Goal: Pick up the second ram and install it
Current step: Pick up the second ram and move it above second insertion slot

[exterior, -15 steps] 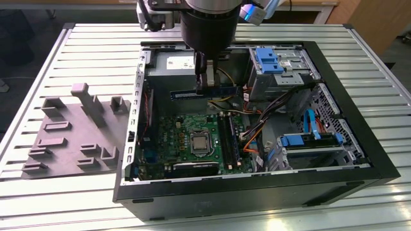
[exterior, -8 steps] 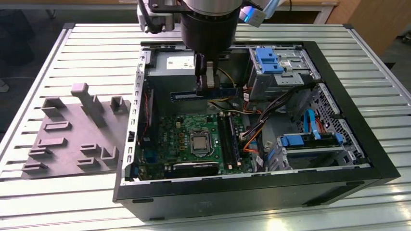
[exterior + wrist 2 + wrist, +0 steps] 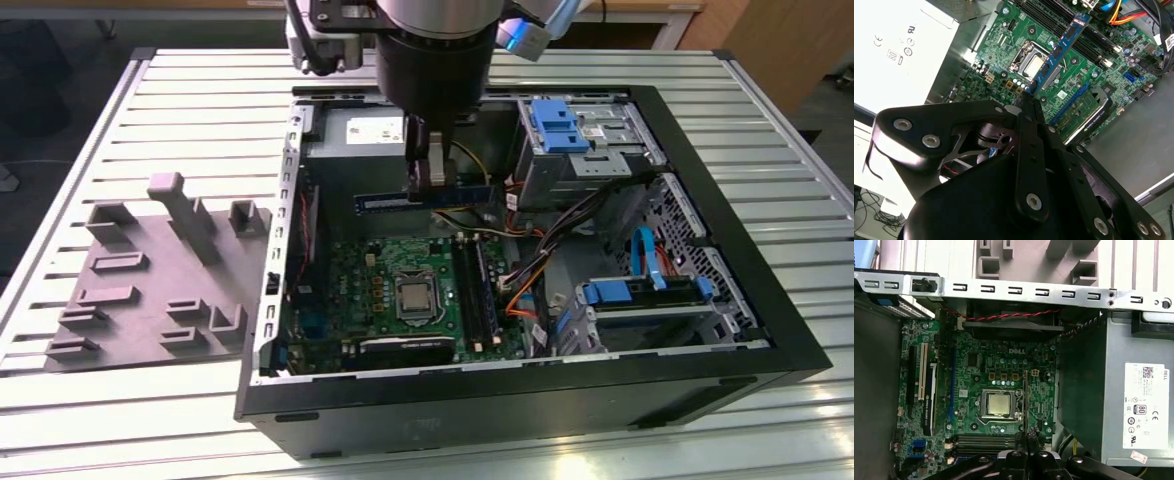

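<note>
Exterior view, upper centre: fingers (image 3: 427,165) clamp second ram (image 3: 461,196) above motherboard (image 3: 387,290); ram's top edge seemingly hidden behind them.

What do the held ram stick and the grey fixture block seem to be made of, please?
The second ram: likely printed circuit board, blue face with dark chips. The fixture block: probably matte grey plastic, dull and uniform throughout.

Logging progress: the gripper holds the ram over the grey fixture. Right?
Not quite. The gripper holds the ram over the motherboard inside the open case, not over the fixture. The exterior view shows it.
</note>
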Tool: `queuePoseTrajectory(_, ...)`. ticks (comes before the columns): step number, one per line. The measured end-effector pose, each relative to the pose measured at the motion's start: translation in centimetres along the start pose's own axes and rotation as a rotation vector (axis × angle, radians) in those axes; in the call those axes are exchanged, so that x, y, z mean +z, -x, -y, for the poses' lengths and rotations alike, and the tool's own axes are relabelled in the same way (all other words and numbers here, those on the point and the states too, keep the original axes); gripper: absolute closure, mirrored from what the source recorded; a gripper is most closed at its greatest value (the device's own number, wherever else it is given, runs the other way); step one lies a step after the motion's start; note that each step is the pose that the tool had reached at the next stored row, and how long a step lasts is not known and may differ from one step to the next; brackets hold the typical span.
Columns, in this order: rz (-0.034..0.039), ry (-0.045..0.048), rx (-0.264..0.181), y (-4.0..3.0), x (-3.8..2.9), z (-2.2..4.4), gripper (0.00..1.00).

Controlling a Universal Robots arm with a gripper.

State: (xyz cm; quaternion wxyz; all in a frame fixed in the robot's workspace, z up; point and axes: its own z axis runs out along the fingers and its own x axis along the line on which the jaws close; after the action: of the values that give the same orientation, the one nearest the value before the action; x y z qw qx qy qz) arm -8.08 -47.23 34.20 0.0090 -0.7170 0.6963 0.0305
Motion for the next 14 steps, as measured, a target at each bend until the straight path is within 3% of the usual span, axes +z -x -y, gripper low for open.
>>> queuePoseTrajectory(14, -0.0093, 0.0028, 0.001, -0.11, 0.91, 0.15, 0.88)
